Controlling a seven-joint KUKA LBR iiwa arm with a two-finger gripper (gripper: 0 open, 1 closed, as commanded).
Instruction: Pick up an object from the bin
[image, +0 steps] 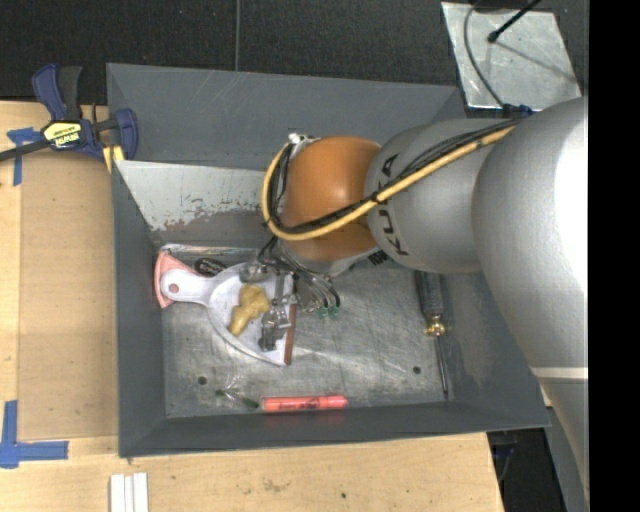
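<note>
One red pen, one white scoop, one small yellow piece, one dark brass-tipped rod.

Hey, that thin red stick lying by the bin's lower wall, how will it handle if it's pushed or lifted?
The red stick looks straight and slim, so it is probably stiff and light. If it is round, a sideways push would likely roll it against the bin wall.

1. One camera looks down from high up into the grey bin.
2. It is tipped a little to one side, so the far wall shows more than the near wall.
3. It is close enough to see small things on the floor.
4. The arm comes in from the right.
</note>
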